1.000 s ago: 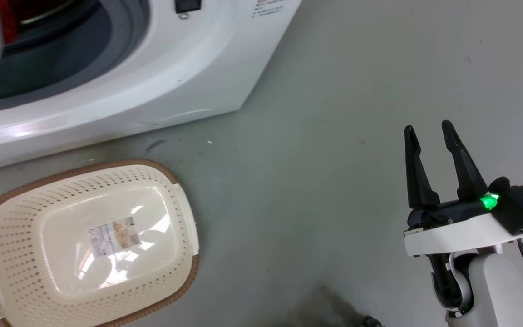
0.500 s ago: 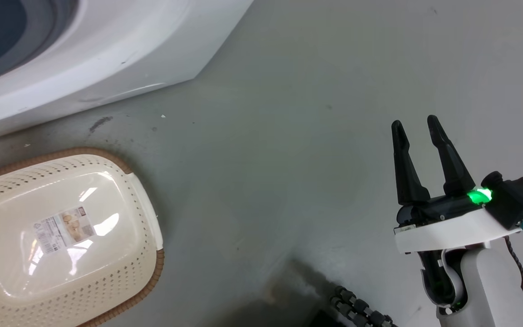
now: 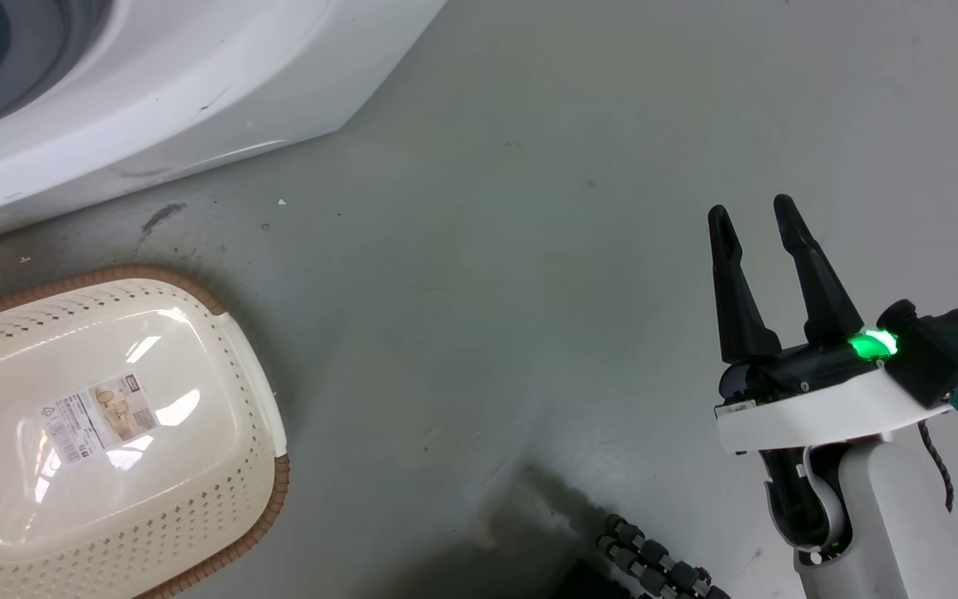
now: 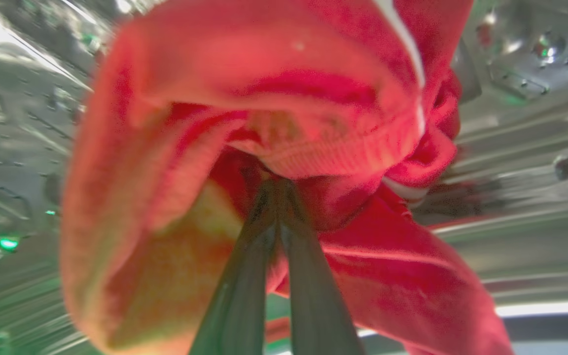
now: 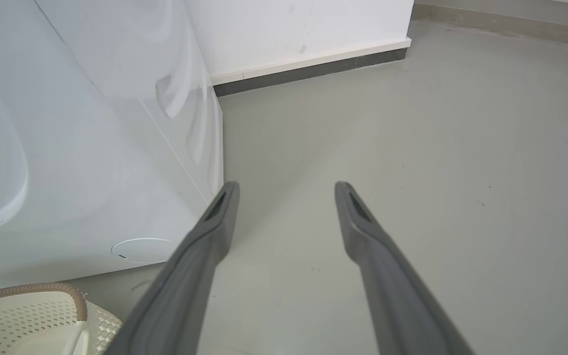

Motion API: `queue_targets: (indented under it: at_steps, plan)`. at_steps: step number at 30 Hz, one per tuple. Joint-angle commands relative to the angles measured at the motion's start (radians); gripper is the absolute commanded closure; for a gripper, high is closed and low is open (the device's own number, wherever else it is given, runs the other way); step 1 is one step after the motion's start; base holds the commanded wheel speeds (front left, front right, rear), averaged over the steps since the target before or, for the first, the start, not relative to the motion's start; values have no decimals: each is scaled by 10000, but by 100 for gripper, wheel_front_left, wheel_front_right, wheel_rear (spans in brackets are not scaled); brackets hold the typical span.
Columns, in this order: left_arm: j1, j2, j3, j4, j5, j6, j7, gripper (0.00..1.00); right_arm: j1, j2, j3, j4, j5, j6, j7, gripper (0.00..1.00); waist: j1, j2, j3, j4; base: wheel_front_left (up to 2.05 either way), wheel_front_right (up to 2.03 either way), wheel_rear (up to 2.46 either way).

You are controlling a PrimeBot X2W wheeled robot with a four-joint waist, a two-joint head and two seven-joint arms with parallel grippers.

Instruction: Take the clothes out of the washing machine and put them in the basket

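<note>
Head camera: swung right since earlier; basket (image 3: 229, 491) unmoved before washing machine (image 3: 196, 83). Left gripper (image 4: 275, 183): pinching clothes (image 4: 264, 88) inside it. Right gripper (image 3: 751, 208): spread, right of it.

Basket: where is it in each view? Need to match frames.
Head view: basket at lower left, cut by the frame edges.
Right wrist view: bottom-left corner, below the washing machine.
Left wrist view: left gripper shut on red clothes inside the drum.
Shared landmark: the washing machine's white front, just above the basket.
</note>
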Motion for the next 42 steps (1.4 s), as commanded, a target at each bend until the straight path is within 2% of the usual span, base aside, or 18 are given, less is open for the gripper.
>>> queue_targets:
  at_steps: [1, 8, 16, 21, 28, 38, 42]
  plan:
    - [138, 52, -31, -71, 93, 56, -105, 100, -89, 9, -24, 17, 6, -3, -18, 0, -1, 0, -38, 15, 0, 0, 0]
    - [651, -186, 217, -316, 15, 695, -1555, 100, -32, 9, -242, 97, -177, -3, -18, 0, -1, 0, -495, 181, 0, 0, 0]
    - [1641, -919, 551, 273, -498, 1111, -3668, 100, 153, 8, -430, 182, -423, -3, -20, 0, -1, 0, -1317, 450, 0, 0, 0]
    - [2440, -1308, 670, 956, -790, 1205, -4828, 100, 320, 6, -613, 274, -658, -3, -19, 0, -1, 0, -1885, 592, 0, 0, 0]
    - [3403, -2053, 942, 1854, -1241, 1174, -6886, 100, 707, 6, -921, 424, -1011, -3, -19, 0, -1, 0, -2955, 908, 0, 0, 0]
    - [4904, -3505, 1175, 3009, -1742, 915, -10315, 100, 1539, 1, -1369, 654, -1686, -3, -19, 0, -1, 0, -5160, 1709, 0, 0, 0]
    - [5233, -3982, 1134, 3330, -1781, 734, -11079, 100, 1809, 1, -1447, 726, -1933, -3, -19, 0, -1, 0, -5845, 2035, 0, 0, 0]
